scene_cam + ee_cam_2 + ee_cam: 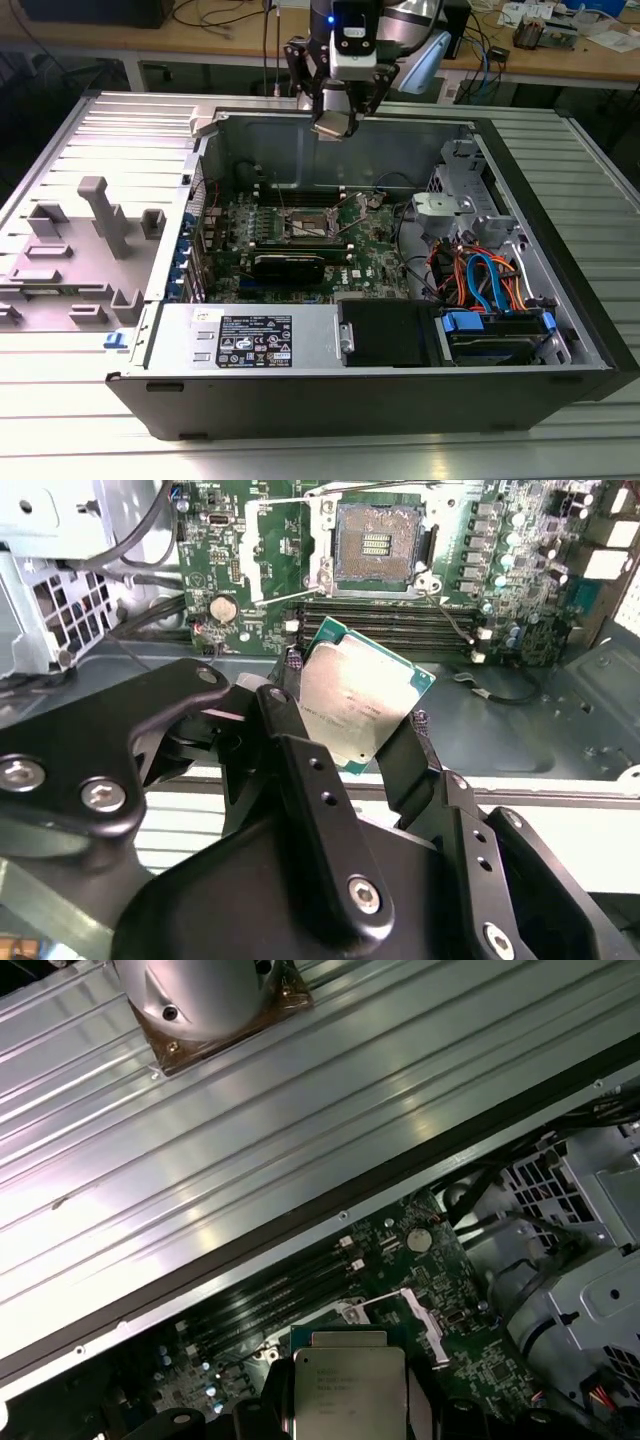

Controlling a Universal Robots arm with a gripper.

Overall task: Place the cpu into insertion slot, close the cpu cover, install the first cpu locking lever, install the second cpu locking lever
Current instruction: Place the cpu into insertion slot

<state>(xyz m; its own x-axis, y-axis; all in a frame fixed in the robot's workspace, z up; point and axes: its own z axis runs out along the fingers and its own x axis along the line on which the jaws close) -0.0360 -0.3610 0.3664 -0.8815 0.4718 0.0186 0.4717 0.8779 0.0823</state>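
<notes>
**A:** Entry 1, item and location?

**B:** Cpu [357, 702], 1 unit. Flat square chip with a dull metal top and a thin green border. It is held in the air by the gripper [348, 730], tilted, with its metal face showing in both wrist views [348, 1388]. In the exterior view the gripper [335, 120] hangs over the far side of the open case [560, 250].

**A:** Jaw state?

**B:** Closed on the cpu. The 2 black fingers [285, 730] press against opposite edges, and the top face is left clear.

**A:** Entry 2, destination?

**B:** Slot [378, 542], 1 unit, on the green board [240, 540]. It has a silver rim and a dark centre, and the contact field lies bare. The cpu is well apart from it and not seated.

**A:** Handling notes?

**B:** My estimate:
- Light and stiff, so it should not flex.
- The smooth metal lid probably gives poor friction, so an edge grip suits it better than pinching the faces.
- The underside is hidden here. I would treat it as fragile and keep anything from touching it.
- The slot's contacts look fine and easily bent. A tilted or dragged entry could damage them, so the chip likely has to go in level.

**A:** Grip point?

**B:** The 2 opposite side edges, mid-length, as it is held now.
</notes>
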